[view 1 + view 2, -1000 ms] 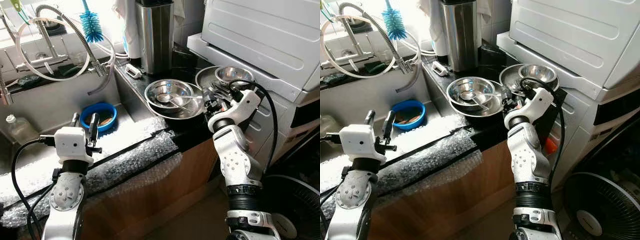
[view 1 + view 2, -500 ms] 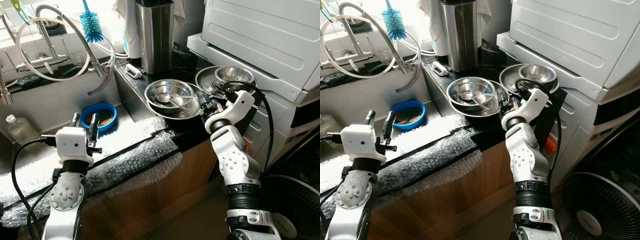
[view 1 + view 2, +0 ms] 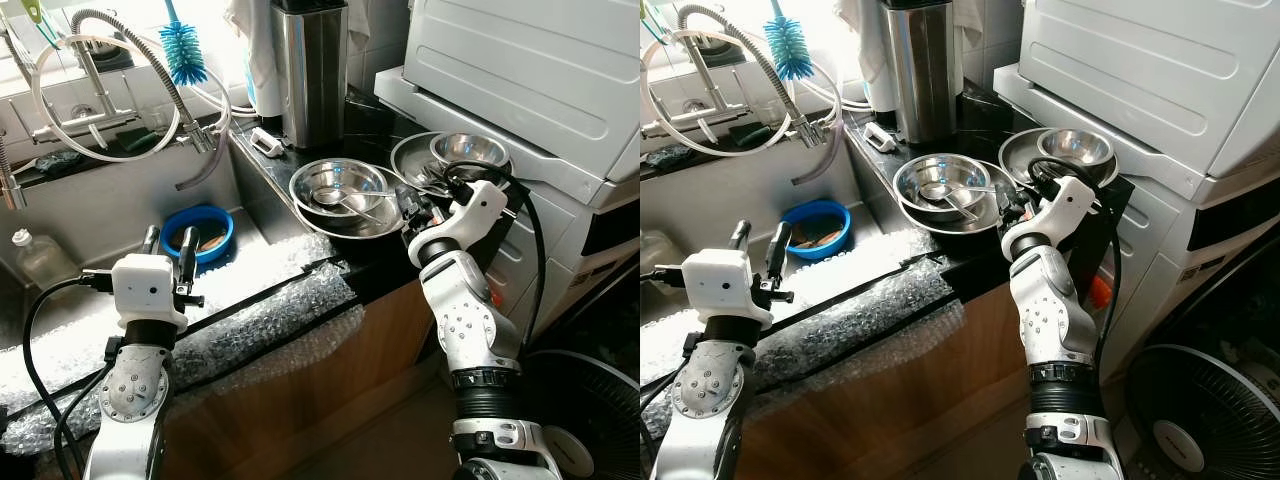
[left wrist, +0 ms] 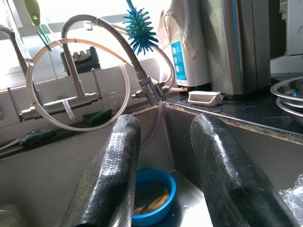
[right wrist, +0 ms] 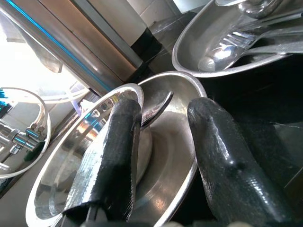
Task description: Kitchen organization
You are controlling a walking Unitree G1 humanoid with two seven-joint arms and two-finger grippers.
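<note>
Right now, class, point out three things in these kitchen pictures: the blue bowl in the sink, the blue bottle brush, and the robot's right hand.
blue bowl (image 3: 197, 232): left eye view, on its rim.
bottle brush (image 3: 183, 53): left eye view, on the bristle head.
right hand (image 3: 407, 205): left eye view, between its fingertips.

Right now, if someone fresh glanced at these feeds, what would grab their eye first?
Probably the stack of shiny steel bowls on the dark counter, a spoon lying in the top one, with the right gripper open at their rim. Beyond it, a steel tray of cutlery sits against the white appliance. To the left, a blue bowl stands in the sink below the hose tap, ahead of the open left gripper.
</note>
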